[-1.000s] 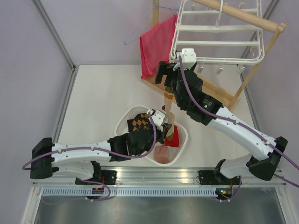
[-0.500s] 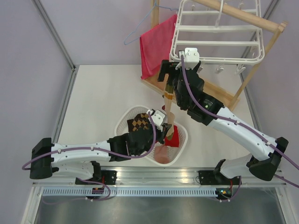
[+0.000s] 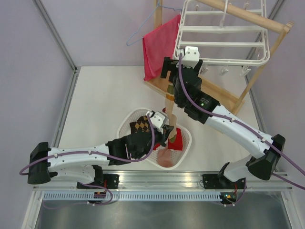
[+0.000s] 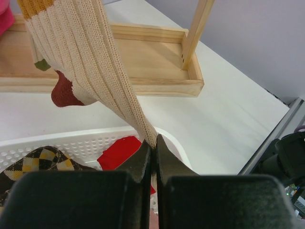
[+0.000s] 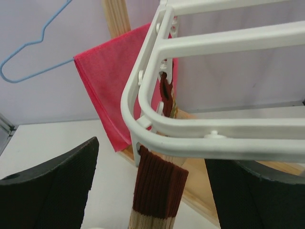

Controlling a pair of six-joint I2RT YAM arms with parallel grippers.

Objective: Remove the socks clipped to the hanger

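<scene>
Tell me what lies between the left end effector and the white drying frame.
A cream sock with a brown cuff spans it: lower end pinched in the left end effector, cuff hanging from the white plastic drying frame. Top external view.

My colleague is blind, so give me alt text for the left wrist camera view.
The left gripper is shut on the tip of a cream ribbed sock stretching up out of frame. Below it, a white basket holds an argyle sock and a red sock; a wooden stand sits behind.
</scene>
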